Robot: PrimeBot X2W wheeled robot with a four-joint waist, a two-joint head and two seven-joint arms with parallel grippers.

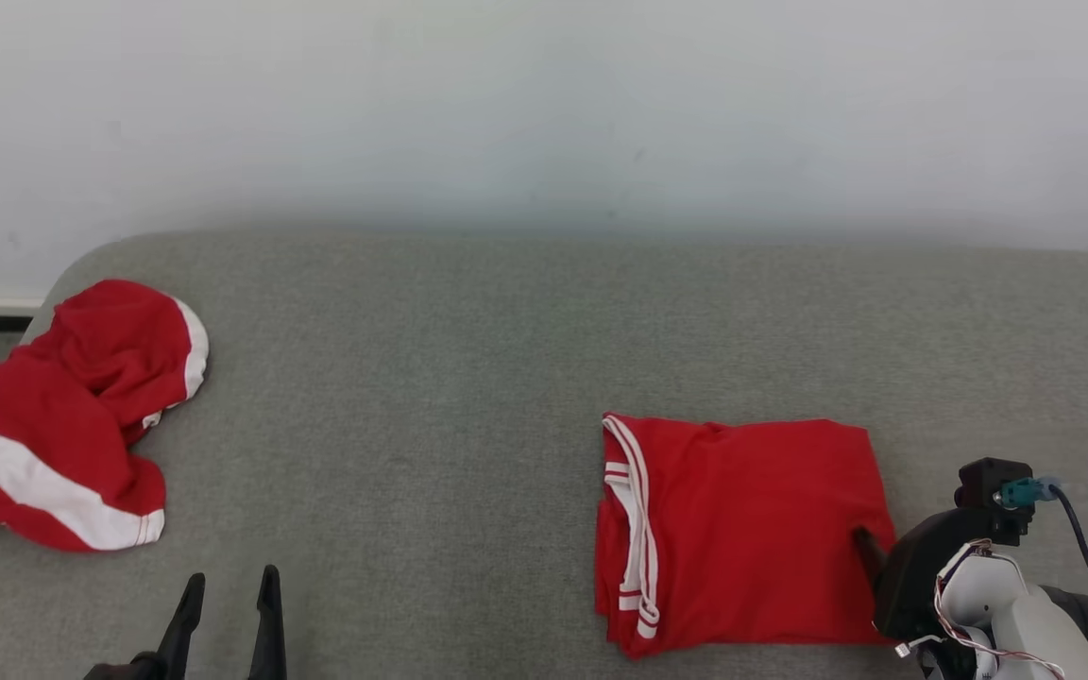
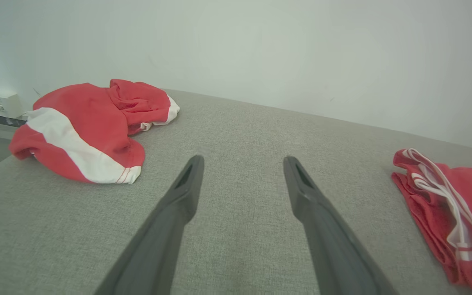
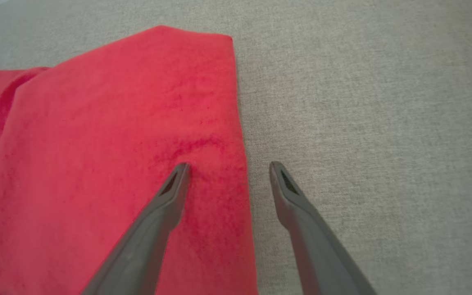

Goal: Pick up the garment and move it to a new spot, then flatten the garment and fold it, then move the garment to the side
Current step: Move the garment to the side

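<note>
The right gripper (image 3: 230, 165) stood released, jaws wide apart and holding nothing, straddling the right-hand edge of the folded red garment (image 1: 742, 529); in its wrist view one finger (image 3: 166, 200) pointed at the red cloth toward 11 o'clock and the other lay over bare grey upholstery (image 1: 431, 378) toward 1 o'clock; whether the first tip pressed the cloth or hung just above it could not be told. In the head view the garment lay at about 4 o'clock, a neat rectangle with its white-striped trim along the edge at 9 o'clock. The left gripper (image 1: 232, 574) sat at 7 o'clock, also spread open and empty, fingers pointing to 12 o'clock over bare upholstery, well apart from both cloths. A second, crumpled red garment (image 1: 53, 416) with a broad white band lay at 9 o'clock near the surface's edge; a white wall (image 1: 544, 113) rose behind at 12 o'clock.
</note>
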